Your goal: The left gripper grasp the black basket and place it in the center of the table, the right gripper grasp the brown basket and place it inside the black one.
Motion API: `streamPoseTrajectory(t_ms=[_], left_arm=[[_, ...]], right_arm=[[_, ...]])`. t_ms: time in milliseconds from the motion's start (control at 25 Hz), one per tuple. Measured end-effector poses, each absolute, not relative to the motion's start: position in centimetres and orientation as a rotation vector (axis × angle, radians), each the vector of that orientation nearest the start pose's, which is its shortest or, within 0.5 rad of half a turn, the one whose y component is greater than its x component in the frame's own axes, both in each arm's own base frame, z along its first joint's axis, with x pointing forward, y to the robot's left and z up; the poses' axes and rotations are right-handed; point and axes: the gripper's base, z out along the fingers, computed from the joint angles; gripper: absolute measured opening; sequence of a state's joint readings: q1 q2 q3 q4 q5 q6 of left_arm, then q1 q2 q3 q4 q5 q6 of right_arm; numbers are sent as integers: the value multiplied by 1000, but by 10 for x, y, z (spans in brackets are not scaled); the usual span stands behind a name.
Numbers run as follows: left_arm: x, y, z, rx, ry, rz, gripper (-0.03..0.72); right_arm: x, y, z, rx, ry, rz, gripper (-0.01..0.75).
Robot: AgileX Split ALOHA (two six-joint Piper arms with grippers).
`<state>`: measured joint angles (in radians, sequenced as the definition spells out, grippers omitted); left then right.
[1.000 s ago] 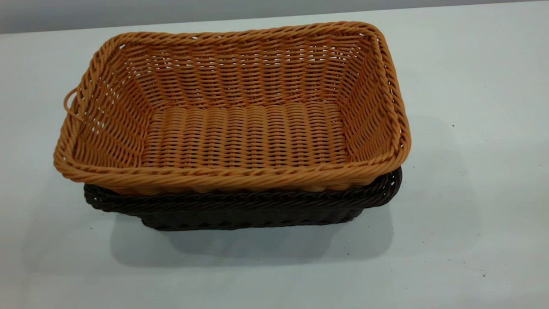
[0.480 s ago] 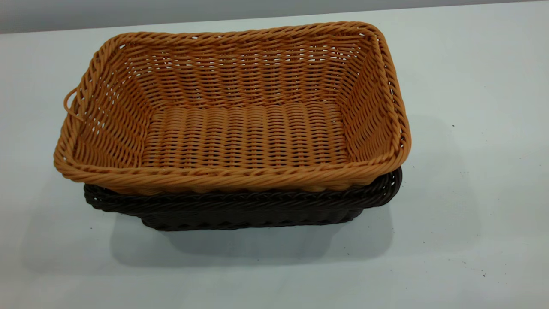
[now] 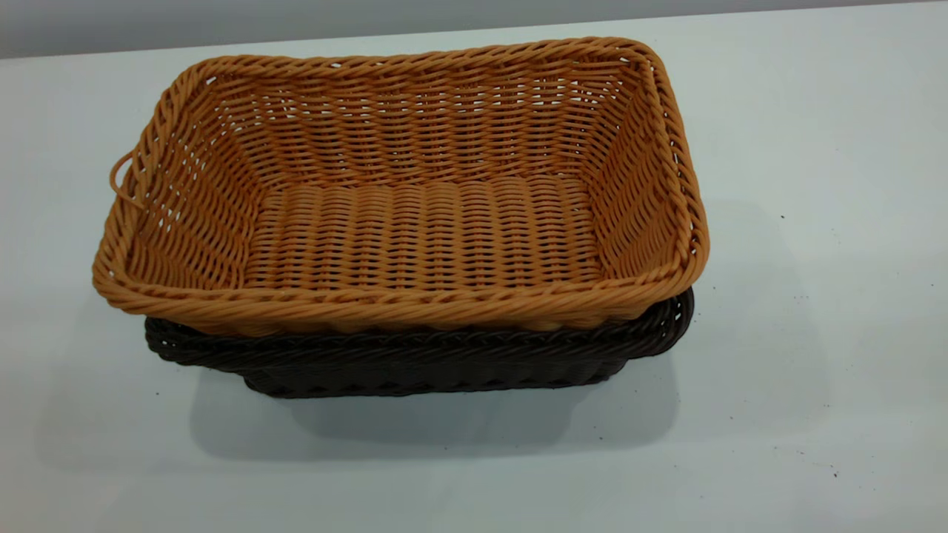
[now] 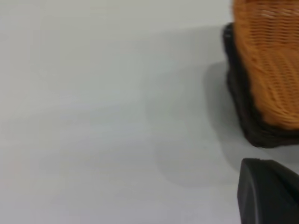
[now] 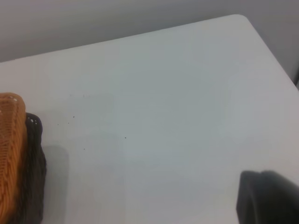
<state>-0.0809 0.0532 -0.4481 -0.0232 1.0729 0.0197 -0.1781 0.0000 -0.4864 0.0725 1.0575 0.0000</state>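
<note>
you see the orange-tan woven wicker basket (image 3: 415, 222) sitting inside the very dark brown-black woven wicker basket (image 3: 415, 363), near the middle of the plain white-grey table (image 3: 815, 333). the orange-tan basket stands upright and its braided rim is above the dark rim, which shows along the near side and at the right short end. a small loop (image 3: 120, 181) sticks out from the left short end of the orange-tan basket.

in the left wrist view, only a black piece of the left claw (image 4: 268, 191) shows at the edge, apart from the stacked baskets. in the right wrist view, a black piece of the right claw (image 5: 268, 198) shows at the corner, well apart from the baskets. you cannot tell for either claw how far it is open; neither touches a basket.
</note>
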Motion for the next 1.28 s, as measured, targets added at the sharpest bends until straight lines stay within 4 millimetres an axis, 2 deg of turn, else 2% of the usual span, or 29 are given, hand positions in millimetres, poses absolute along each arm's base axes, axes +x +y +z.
streamPoseTrajectory(t_ms=[320,520,1280], left_arm=[[7,-2,262,91,2160,-53,-1],[-1,-2,263,76,2108,-46,-1],[-1,-2,263,77,2113,-47,-1]], right_arm=[[-2,6,274,180,2045,-24,3],[-2,6,274,180,2045,-24,3],[-2,6,274,180,2046,-22,3]])
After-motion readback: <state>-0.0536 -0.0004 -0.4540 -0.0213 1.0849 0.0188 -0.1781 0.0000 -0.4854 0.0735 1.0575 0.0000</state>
